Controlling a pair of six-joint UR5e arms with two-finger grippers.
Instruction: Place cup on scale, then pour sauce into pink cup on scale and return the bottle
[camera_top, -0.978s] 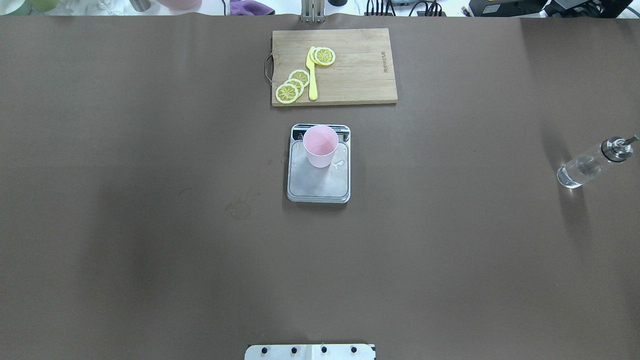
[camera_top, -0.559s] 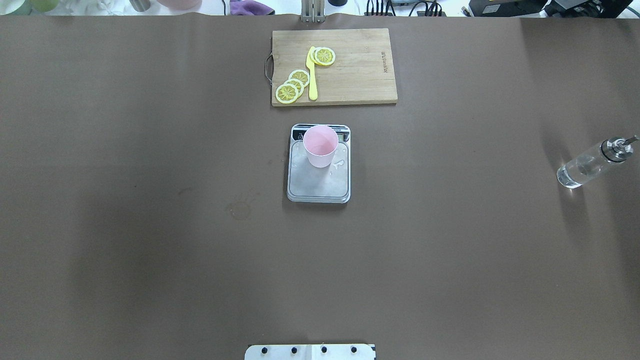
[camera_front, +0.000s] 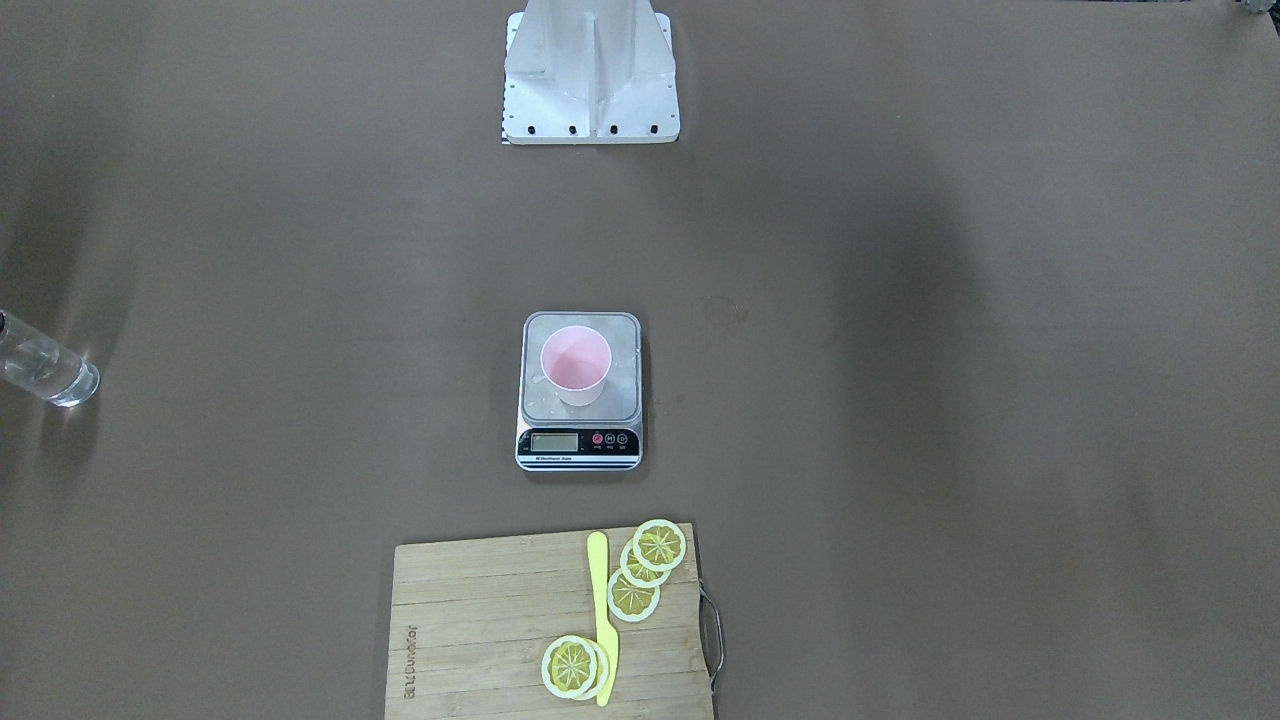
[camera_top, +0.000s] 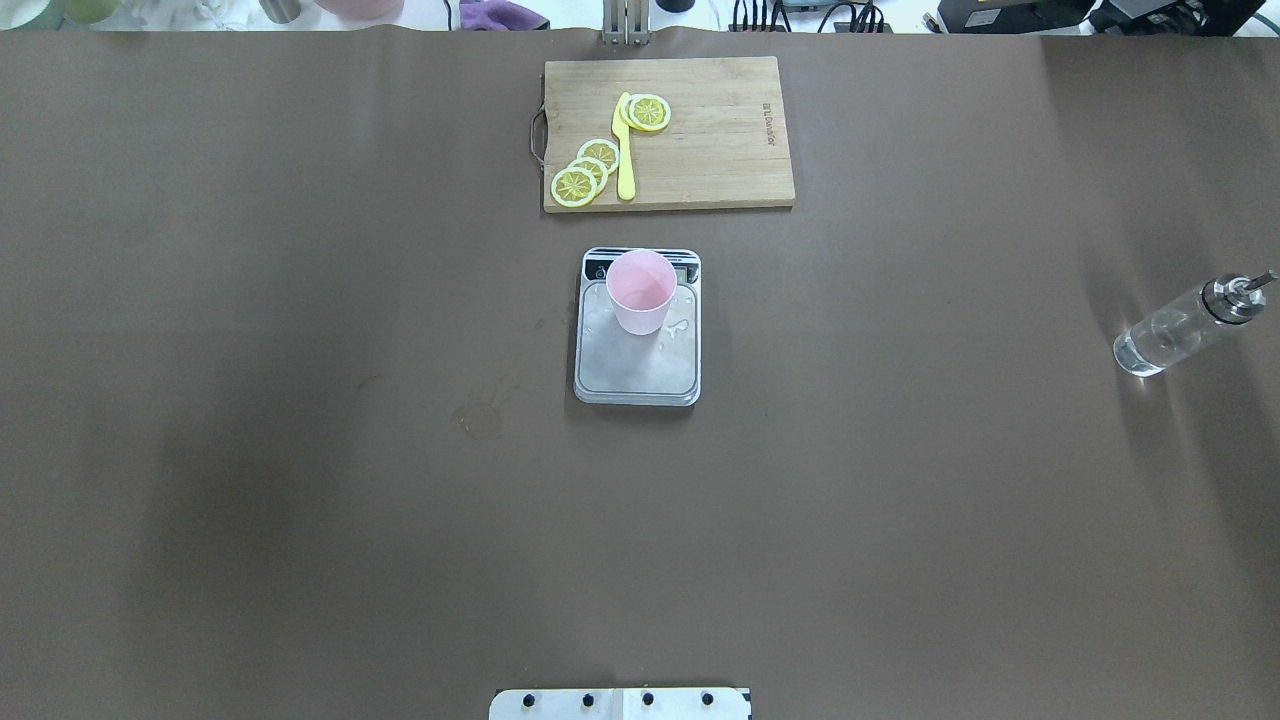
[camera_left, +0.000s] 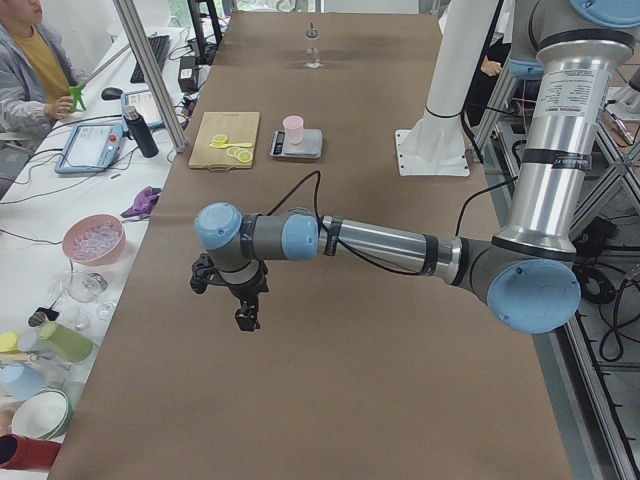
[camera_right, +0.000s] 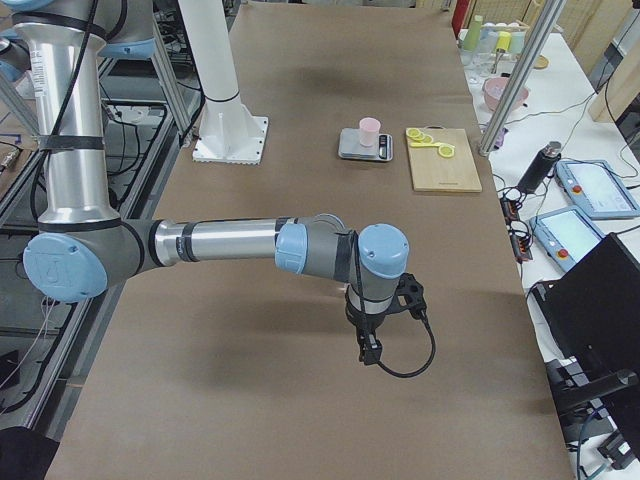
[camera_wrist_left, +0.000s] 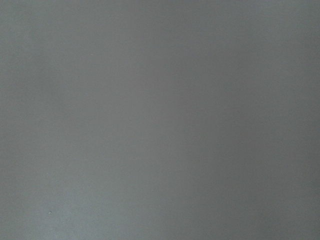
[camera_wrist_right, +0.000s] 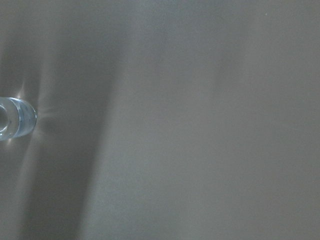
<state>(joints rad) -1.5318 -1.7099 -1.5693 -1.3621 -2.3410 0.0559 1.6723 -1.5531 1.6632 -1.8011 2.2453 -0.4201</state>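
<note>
The pale pink cup (camera_top: 641, 290) stands upright on the silver scale (camera_top: 637, 370), near its display end; small wet drops lie on the platform. The glass bottle (camera_top: 1180, 328), with a metal pourer and clear sauce inside, stands alone at the table's right edge. It also shows at the left edge of the right wrist view (camera_wrist_right: 12, 117). My left gripper (camera_left: 243, 318) hangs over bare table far from the scale, seen only from the left end. My right gripper (camera_right: 371, 348) shows only from the right end. I cannot tell whether either is open or shut.
A wooden cutting board (camera_top: 720, 140) with lemon slices (camera_top: 585, 170) and a yellow knife (camera_top: 624, 150) lies beyond the scale. The robot's base plate (camera_top: 620, 703) sits at the near edge. Bowls and cups stand on a side bench (camera_left: 95, 240).
</note>
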